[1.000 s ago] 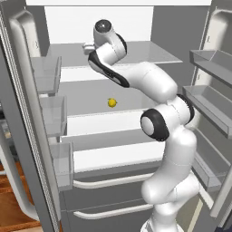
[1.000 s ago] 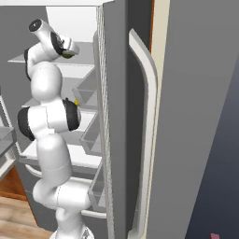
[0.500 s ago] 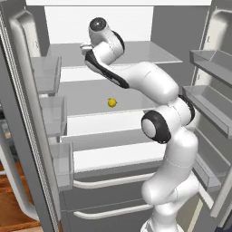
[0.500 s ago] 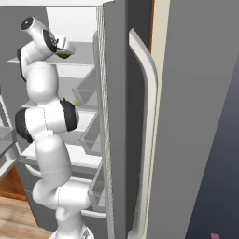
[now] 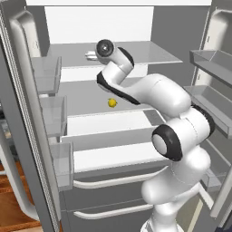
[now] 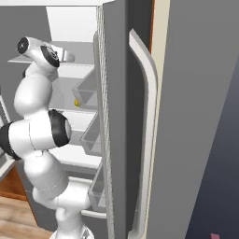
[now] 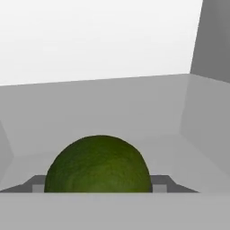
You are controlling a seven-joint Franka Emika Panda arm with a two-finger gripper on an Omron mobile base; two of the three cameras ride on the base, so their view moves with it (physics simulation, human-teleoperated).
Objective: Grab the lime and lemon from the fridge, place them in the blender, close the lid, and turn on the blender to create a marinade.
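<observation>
- The lime (image 7: 99, 164) has a dull, finely pebbled dark green rind with no gloss.
- The lemon (image 5: 112, 103) is bright yellow; its surface texture is too small to make out.
- The fridge (image 5: 27, 136) has a smooth, matt grey casing that looks like painted metal; its interior shelves (image 5: 113, 122) are smooth, see-through grey.
- The door bins (image 5: 45, 74) look like clear, smooth plastic with a faint sheen.
- The door handle (image 6: 147, 135) is smooth pale grey with a satin finish.
- The floor (image 5: 11, 208) looks like brown wood planks with visible grain.
- The fingers (image 7: 159, 184) are matt grey and flat-faced.
</observation>
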